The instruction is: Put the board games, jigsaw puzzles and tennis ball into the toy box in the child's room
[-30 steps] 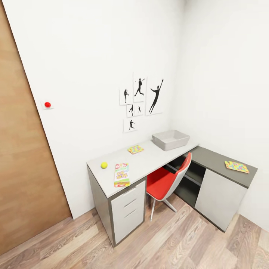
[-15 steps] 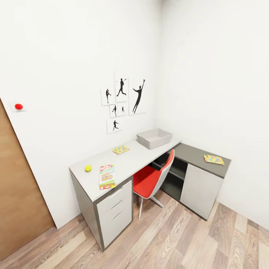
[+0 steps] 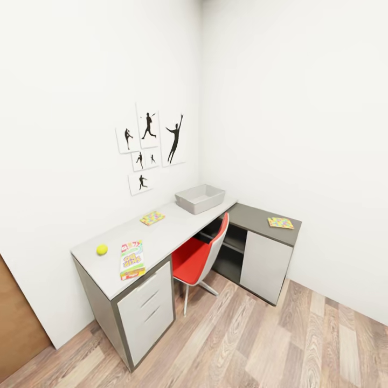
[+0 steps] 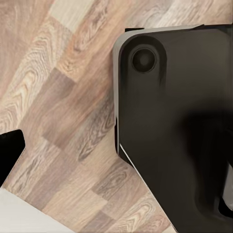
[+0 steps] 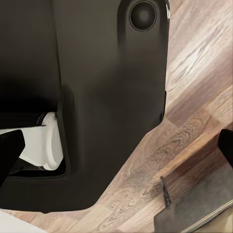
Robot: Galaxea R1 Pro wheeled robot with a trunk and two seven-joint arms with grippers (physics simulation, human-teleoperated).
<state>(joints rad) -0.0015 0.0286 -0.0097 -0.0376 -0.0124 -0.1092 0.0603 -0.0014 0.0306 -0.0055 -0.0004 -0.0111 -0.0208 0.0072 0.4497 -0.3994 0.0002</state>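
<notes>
Worktop [image 3: 178, 229]: one, L-shaped, set in the room corner; pale long run along the left wall, darker short run along the right wall.

Toy box [image 3: 200, 198]: one, pale grey, at the far end of the long run, toward 1 to 2 o'clock of the other items on that run. Its inside is not fully visible from here.

Board game [image 3: 132, 259]: one, lying flat near the front end of the long run, toward 7 o'clock of the toy box. Lid print too small to read.

Ball [image 3: 102, 249]: one, yellow-green, just beside the board game at its 10 o'clock, apart from it.

Puzzles: two. One [image 3: 152, 217] lies on the long run between the board game and the toy box, near the wall. The other [image 3: 281, 222] lies on the dark short run, at 4 o'clock of the toy box, well apart from it.

Chair [image 3: 203, 256]: one, red seat, pale back, tucked at the inner angle of the worktop.

Wall pictures [image 3: 151, 145]: six black player silhouettes, clustered above the long run.

Drawer unit [image 3: 145, 312]: three drawer fronts under the front end.

Door [image 3: 16, 328]: brown, cut off at the lower left edge.

Fingers: both wrist views look down on plank floor [image 4: 58, 97] and dark robot body [image 4: 179, 121]; whether either pair is wide or narrow, cannot tell.
</notes>
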